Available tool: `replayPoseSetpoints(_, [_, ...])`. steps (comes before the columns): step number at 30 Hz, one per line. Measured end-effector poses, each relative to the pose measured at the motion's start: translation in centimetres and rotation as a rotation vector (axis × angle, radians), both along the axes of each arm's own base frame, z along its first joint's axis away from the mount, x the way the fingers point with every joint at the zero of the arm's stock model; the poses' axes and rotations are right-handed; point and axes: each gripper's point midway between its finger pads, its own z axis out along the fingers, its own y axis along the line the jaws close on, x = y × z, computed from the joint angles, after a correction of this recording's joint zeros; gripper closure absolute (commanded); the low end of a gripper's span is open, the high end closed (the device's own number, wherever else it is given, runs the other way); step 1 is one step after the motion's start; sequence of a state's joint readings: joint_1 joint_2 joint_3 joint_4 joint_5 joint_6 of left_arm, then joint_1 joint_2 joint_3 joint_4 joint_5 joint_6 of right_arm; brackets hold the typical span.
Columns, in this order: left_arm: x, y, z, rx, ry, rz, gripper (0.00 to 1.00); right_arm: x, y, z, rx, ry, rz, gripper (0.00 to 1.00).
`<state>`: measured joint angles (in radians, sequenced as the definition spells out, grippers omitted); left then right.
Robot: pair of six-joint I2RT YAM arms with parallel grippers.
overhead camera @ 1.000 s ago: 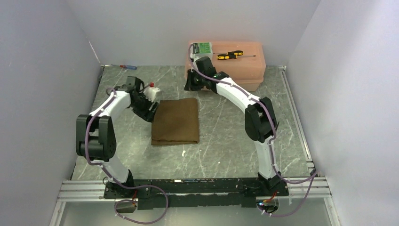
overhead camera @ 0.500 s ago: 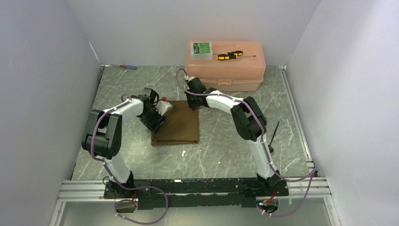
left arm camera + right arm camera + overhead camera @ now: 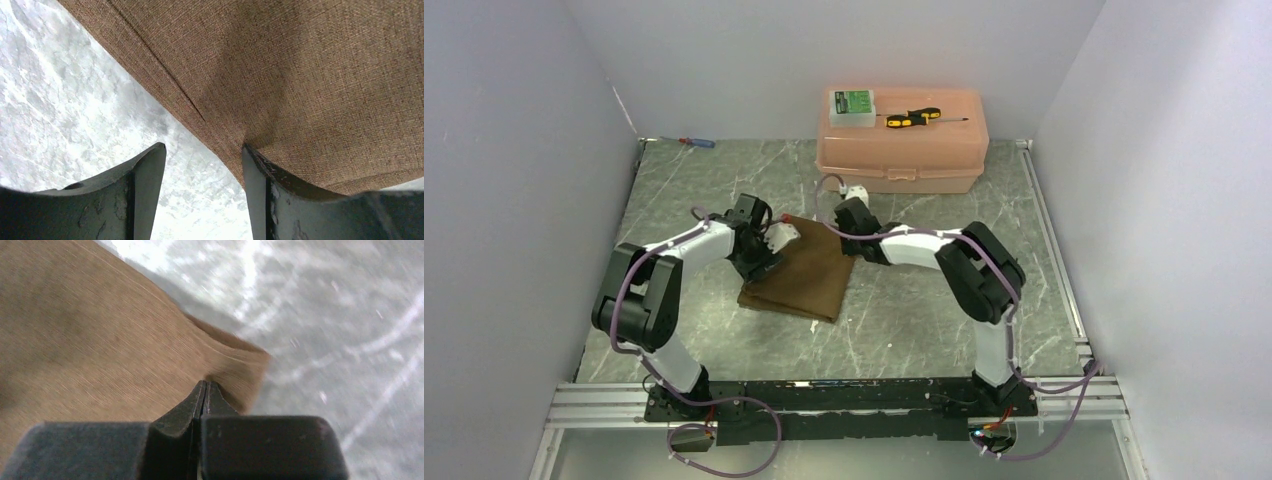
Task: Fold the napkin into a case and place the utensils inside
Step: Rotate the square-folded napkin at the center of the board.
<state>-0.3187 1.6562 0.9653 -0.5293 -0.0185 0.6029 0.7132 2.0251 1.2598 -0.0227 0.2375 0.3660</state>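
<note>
The napkin (image 3: 796, 278) is a folded brown cloth lying skewed on the marble table (image 3: 904, 310). My left gripper (image 3: 764, 256) is low at its left edge. In the left wrist view that gripper (image 3: 202, 150) is open, with one fingertip (image 3: 250, 157) pushing into the napkin's (image 3: 310, 75) edge and bare table between the jaws. My right gripper (image 3: 848, 238) is at the far right corner. In the right wrist view it (image 3: 205, 386) is shut, its tips pressed down on the napkin (image 3: 100, 350) just inside the corner. The utensils are out of view.
A pink plastic box (image 3: 924, 150) stands at the back, carrying two yellow-and-black screwdrivers (image 3: 912, 117) and a small green-and-white box (image 3: 852, 103). A blue-and-red screwdriver (image 3: 696, 143) lies at the back left. Grey walls close in both sides.
Both arms came down onto the napkin, the right one moving in from beside the pink box. The napkin has slid and turned askew. The left jaws have narrowed slightly.
</note>
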Motion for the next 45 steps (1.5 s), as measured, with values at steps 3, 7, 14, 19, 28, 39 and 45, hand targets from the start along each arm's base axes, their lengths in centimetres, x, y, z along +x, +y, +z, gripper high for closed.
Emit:
replayPoseSetpoints(3, [0.5, 0.0, 0.1, 0.015, 0.004, -0.017, 0.38, -2.1, -2.6, -0.1, -0.004, 0.014, -0.068, 1.00])
replayPoseSetpoints(7, [2.5, -0.4, 0.5, 0.037, -0.016, -0.026, 0.36, -4.7, -5.1, -0.2, 0.006, 0.040, -0.131, 1.00])
replayPoseSetpoints(14, [4.9, -2.5, 4.6, -0.043, -0.034, -0.022, 0.29, -6.8, -7.0, 0.0, -0.002, 0.076, -0.169, 1.00])
replayPoseSetpoints(19, [4.6, -3.5, 9.0, -0.142, -0.058, -0.024, 0.30, -6.1, -6.3, 1.9, 0.006, 0.061, -0.154, 0.95])
replayPoseSetpoints(28, [-1.3, -1.5, 4.9, -0.140, 0.094, 0.008, 0.33, -1.0, -1.5, 7.0, 0.081, -0.063, -0.070, 0.96])
replayPoseSetpoints(39, [-2.4, 2.4, -0.3, 0.003, 0.097, 0.047, 0.39, -0.1, -1.4, 2.0, -0.003, 0.006, -0.040, 0.98])
replayPoseSetpoints(45, [0.2, 3.9, 0.2, 0.046, -0.004, 0.046, 0.39, -1.8, -2.6, 1.3, -0.009, 0.036, -0.028, 0.79])
